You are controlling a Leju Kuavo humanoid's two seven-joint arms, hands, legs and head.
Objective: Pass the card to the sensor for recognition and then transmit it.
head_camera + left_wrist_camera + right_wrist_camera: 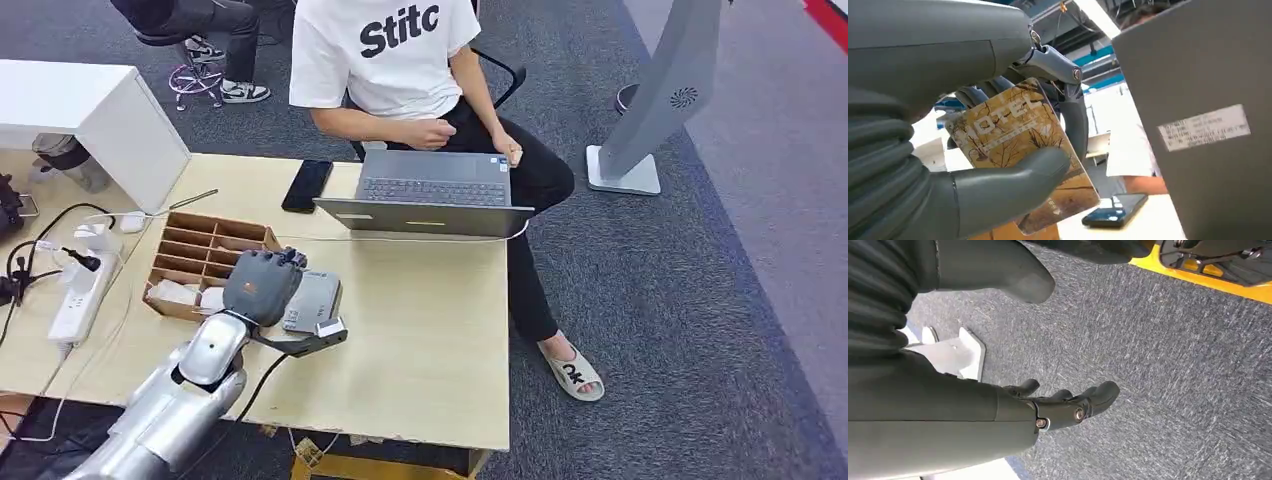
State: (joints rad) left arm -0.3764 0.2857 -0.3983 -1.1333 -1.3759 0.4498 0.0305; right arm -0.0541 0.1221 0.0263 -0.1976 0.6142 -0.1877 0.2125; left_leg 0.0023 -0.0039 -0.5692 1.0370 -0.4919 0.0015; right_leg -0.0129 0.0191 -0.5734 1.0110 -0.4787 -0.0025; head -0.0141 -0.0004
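card [1018, 150] pinched in the left hand [262, 285], right over the grey sensor box [315, 298]

it's a tan hotel key card with branch art, thumb clamped on its face and fingers behind it. the sensor box sits on the wooden table [430, 320] just beside a cardboard divider tray [205, 255]. right hand [1058, 405] hangs over grey carpet, fingers loosely apart, holding nothing. a person sits at a laptop [430, 190] across the table, black phone [306, 185] near it.
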